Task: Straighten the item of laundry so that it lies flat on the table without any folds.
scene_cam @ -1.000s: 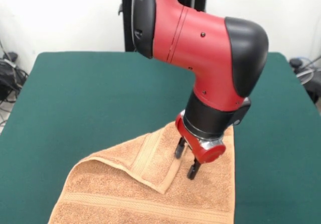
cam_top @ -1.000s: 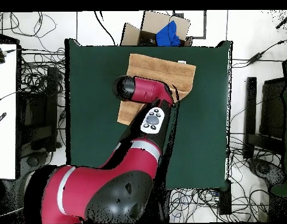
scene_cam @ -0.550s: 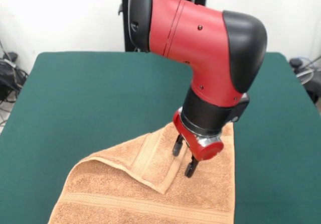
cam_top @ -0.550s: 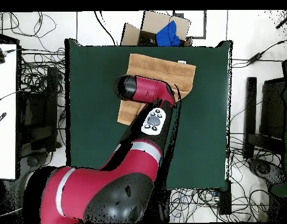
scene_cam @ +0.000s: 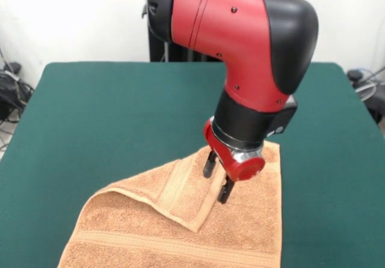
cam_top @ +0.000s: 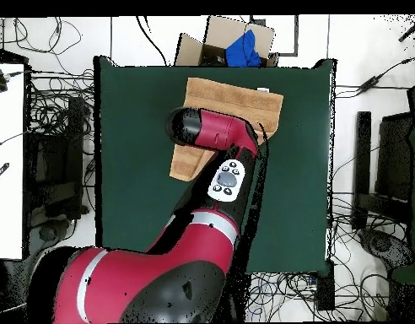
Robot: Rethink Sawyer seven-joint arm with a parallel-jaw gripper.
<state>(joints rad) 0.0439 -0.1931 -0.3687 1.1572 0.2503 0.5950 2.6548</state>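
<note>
Orange-tan towel [scene_cam: 180,226] spread over the near part of the green table [scene_cam: 102,118], running off the picture's lower edge in the front view. One corner folded back over the towel's own middle, making a triangular flap with a woven band along it, the flap's tip pointing toward the near edge. Just above that flap, gripper [scene_cam: 216,178] hanging from the red and black arm [scene_cam: 240,45], two dark fingers [scene_cam: 225,190] parted by a small gap, nothing between them, tips close over the cloth; contact with the towel not clear. Beyond the towel, bare green tabletop reaching to the far edge. From overhead, towel [cam_top: 236,101] lying against the table edge farthest from the robot's base, a small white tag at one side. Past that edge, on the floor, an open cardboard box [cam_top: 212,42] with something blue [cam_top: 243,49] inside.
</note>
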